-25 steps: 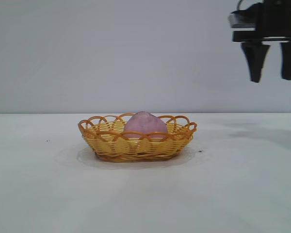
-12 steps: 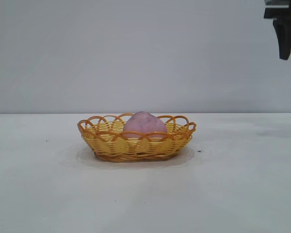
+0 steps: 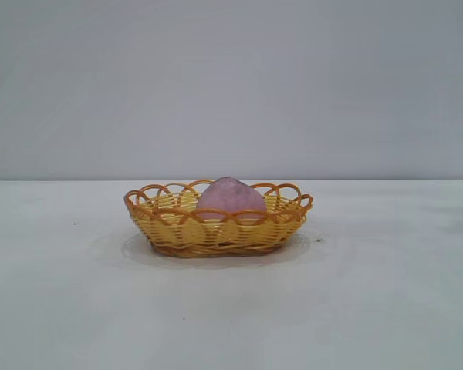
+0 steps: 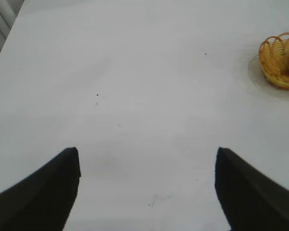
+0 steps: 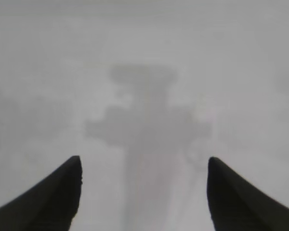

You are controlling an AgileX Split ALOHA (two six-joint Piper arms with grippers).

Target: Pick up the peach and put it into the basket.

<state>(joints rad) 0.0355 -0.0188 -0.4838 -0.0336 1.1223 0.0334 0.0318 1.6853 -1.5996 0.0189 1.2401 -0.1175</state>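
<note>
Peach (image 3: 231, 198) sits inside basket (image 3: 216, 231) mid-desk (image 3: 386, 308) | looks light, matte, grippy, maybe squishy: I'd pinch its round sides gently | left end effector (image 4: 147, 190) wide, empty, well off | right end effector (image 5: 143, 192) wide, empty over bare desk

No legible txt (nothing anywhere)

Bare lab-style test bench, plain white table (image 3: 386, 308), blank grey wall (image 3: 231, 85) (nothing domestic)
</note>
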